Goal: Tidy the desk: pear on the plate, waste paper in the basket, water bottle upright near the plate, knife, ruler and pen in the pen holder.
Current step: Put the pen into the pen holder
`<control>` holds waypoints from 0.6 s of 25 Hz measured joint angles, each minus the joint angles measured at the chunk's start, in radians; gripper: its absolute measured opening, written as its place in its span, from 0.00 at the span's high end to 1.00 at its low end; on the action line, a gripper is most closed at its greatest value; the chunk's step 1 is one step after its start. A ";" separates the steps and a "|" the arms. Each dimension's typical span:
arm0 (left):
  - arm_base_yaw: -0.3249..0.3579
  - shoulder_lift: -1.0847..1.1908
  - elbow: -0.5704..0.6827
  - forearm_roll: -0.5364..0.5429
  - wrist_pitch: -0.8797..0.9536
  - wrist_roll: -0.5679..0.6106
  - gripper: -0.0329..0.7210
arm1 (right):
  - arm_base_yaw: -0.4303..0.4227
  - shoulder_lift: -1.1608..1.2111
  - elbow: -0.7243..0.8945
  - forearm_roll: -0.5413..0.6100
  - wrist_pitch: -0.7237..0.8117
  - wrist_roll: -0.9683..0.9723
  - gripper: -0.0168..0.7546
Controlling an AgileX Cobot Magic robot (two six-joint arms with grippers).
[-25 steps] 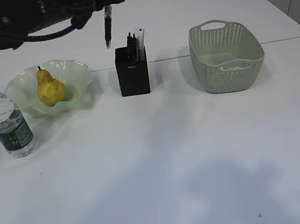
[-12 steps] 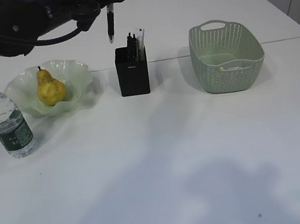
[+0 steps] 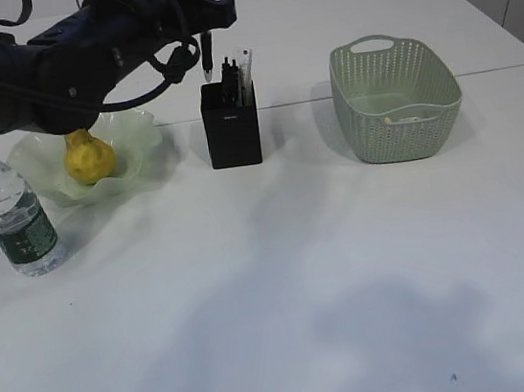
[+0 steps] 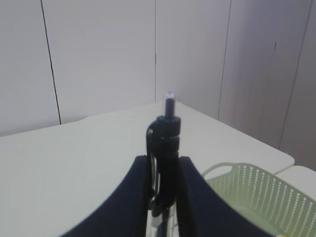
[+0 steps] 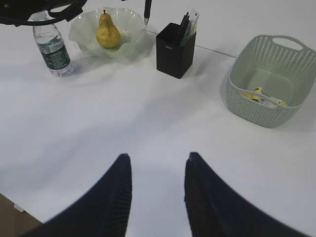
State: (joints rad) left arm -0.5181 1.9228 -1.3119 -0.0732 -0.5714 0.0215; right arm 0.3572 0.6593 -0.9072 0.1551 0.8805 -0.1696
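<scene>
On the white desk [image 3: 349, 271], the left arm [image 3: 24, 73] reaches across, its gripper [image 4: 165, 197] clamped on a dark pen [image 3: 208, 56] that hangs upright just above the black pen holder [image 3: 230, 125]. The right gripper [image 5: 157, 190] hovers with jaws apart, holding nothing. The green basket [image 3: 394, 101] holds waste paper [image 5: 261, 96]. The pear [image 3: 89, 158] sits on the ruffled plate [image 3: 134, 140]; the water bottle [image 3: 11, 212] stands upright beside it.
</scene>
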 joint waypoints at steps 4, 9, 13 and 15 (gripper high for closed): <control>0.000 0.010 0.000 0.000 -0.056 0.000 0.85 | 0.000 0.000 0.000 0.000 0.000 -0.013 0.59; 0.000 0.012 0.000 0.000 -0.058 0.000 0.85 | 0.000 0.000 0.000 0.000 0.000 -0.017 0.59; 0.000 0.012 0.000 0.000 -0.058 0.000 0.85 | 0.000 0.000 0.000 0.000 0.000 -0.018 0.59; 0.000 0.012 0.000 0.000 -0.060 0.000 0.85 | 0.000 0.000 0.000 0.000 0.000 -0.020 0.59</control>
State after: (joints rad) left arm -0.5181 1.9350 -1.3119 -0.0732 -0.6316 0.0215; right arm 0.3572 0.6593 -0.9072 0.1551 0.8805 -0.1899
